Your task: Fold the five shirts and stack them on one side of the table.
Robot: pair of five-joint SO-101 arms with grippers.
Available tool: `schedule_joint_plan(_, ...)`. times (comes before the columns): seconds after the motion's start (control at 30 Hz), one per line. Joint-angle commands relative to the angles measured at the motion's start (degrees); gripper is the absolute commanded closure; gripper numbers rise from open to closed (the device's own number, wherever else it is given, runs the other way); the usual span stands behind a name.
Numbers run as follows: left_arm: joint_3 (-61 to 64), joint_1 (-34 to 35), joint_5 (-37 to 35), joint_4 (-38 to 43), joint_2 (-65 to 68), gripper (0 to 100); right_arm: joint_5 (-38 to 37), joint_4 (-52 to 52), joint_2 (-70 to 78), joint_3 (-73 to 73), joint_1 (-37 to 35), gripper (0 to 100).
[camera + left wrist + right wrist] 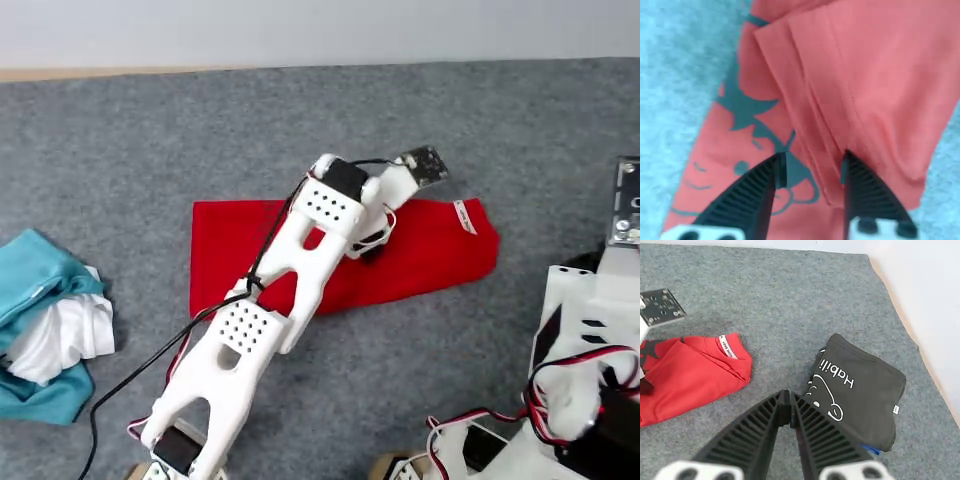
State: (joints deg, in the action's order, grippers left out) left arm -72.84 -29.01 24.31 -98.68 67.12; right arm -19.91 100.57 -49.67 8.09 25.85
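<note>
A grey, felt-like mat covers the table (520, 130). In the middle lies a red shirt (430, 255), already doubled into a long, roughly rectangular band, with its neck label showing at one end. The left arm (290, 270) stretches across it from the near edge. The left gripper (812, 160) hangs just above the cloth with its two black, ribbed fingers (757, 192) apart. They sit one on either side of a raised, stitched fold where layers of the soft knit overlap. Nothing is clamped yet. The gripper looks placed to pinch that fold so the shirt can be turned over on itself again. A dark printed cartoon figure shows on the red cloth beside the fold.

The right arm (575, 300) sits at the near right corner, out of the way as far as I can judge. The right gripper (790, 399) is held above the mat with its fingers pressed together, holding nothing. A little way past the labelled end of the red shirt lies a dark shirt (860, 385) with white print. It is folded into a neat, thick square near an edge of the mat, and a sliver of blue cloth (872, 451) peeks from beneath it. This seems to be the stack the task asks for. At the left side of the table a heap of teal and white shirts (45, 320) lies crumpled and limp, not yet folded.
</note>
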Motion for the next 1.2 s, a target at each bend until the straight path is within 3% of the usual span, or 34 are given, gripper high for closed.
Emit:
schedule_joint_plan(0.0, -0.3, -1.6, -0.5, -1.8, -0.6, 85, -0.4, 2.2, 0.2, 0.0, 0.7, 98.7)
schedule_joint_plan(0.47, 2.5, -6.2, -1.7, -1.8, -0.8, 88, -0.7, 2.2, 0.2, -0.1, 0.7, 98.7)
schedule_joint_plan(0.97, -18.1, 1.5, -9.5, -1.8, -0.8, 88, -0.7, 2.2, 0.7, -0.5, 0.6, 98.4)
schedule_joint_plan(1.17, -23.5, 8.8, -17.9, -1.8, -1.8, 88, -0.8, 0.6, 0.8, -10.5, 0.6, 98.4)
